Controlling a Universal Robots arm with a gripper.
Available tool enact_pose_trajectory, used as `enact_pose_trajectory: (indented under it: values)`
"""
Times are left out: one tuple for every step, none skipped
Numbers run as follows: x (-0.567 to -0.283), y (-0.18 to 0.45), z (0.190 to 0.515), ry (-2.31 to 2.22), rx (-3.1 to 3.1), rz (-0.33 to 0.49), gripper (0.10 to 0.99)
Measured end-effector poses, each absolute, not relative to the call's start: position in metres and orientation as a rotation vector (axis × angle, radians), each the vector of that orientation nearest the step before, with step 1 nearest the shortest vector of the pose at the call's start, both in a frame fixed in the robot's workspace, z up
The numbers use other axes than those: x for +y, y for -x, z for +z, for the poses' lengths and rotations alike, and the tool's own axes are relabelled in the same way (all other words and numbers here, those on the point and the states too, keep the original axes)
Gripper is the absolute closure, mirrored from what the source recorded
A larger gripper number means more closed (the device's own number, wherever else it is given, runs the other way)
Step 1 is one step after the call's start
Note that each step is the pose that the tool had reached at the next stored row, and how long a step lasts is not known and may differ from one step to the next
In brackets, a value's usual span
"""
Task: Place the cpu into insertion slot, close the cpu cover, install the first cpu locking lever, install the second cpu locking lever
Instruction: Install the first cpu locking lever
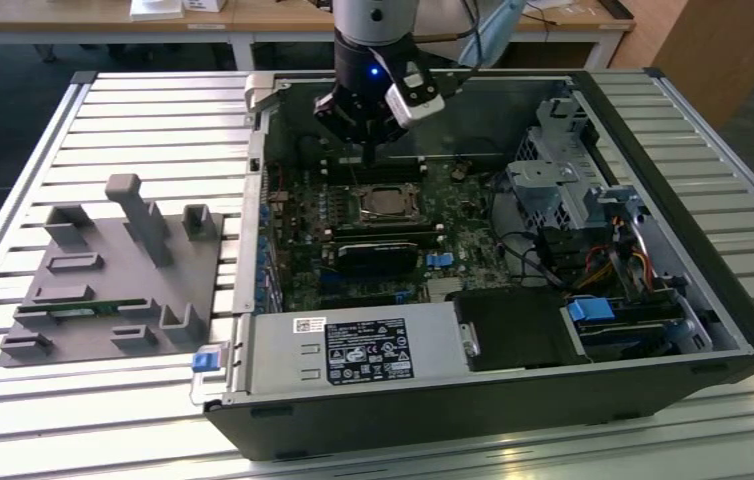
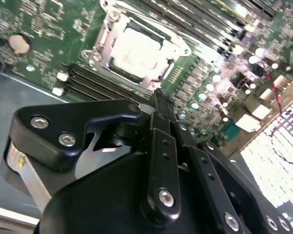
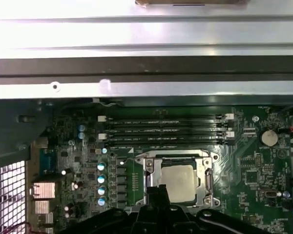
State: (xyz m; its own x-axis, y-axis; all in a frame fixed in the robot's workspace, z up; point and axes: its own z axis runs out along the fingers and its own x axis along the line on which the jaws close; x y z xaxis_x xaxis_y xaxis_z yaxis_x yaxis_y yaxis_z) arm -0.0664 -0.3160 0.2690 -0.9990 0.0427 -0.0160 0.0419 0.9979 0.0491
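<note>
The cpu, a square chip with a silver-grey top, lies flat in the insertion slot on the green motherboard. The cpu cover, a silver metal frame, lies down around the chip, whose top shows through the cover's window. I cannot tell how the locking levers stand. My gripper hangs a little above the board, beside the socket on its memory-slot side. Its black fingers are shut together and hold nothing.
The open computer case walls the board in. Long memory slots run beside the socket, and a black module lies on its other side. A power supply and drive cage stand nearby. A grey fixture sits on the slatted table.
</note>
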Motion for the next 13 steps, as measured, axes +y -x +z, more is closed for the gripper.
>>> enact_pose_trajectory:
  values:
    - [-0.316,0.068,0.269,-0.066,3.123,0.077,0.980]
    - [-0.316,0.069,0.269,-0.066,3.123,0.077,0.980]
    - [-0.316,0.071,0.269,-0.066,3.123,0.078,0.980]
    - [-0.316,0.073,0.269,-0.066,3.123,0.078,0.980]
    - [-0.316,0.075,0.269,-0.066,3.123,0.078,0.980]
    - [-0.316,0.077,0.268,-0.066,3.123,0.078,0.980]
    - [-0.316,0.079,0.268,-0.066,3.123,0.078,0.980]
    - [-0.316,0.081,0.267,-0.066,3.123,0.078,0.980]
    - [-0.316,0.083,0.267,-0.066,3.123,0.078,0.980]
    - [-0.316,0.085,0.266,-0.066,3.123,0.078,0.980]
    - [-0.316,0.087,0.266,-0.066,3.123,0.078,0.980]
    - [-0.316,0.088,0.265,-0.066,3.123,0.078,0.980]
    - [-0.316,0.090,0.265,-0.066,3.123,0.078,0.980]
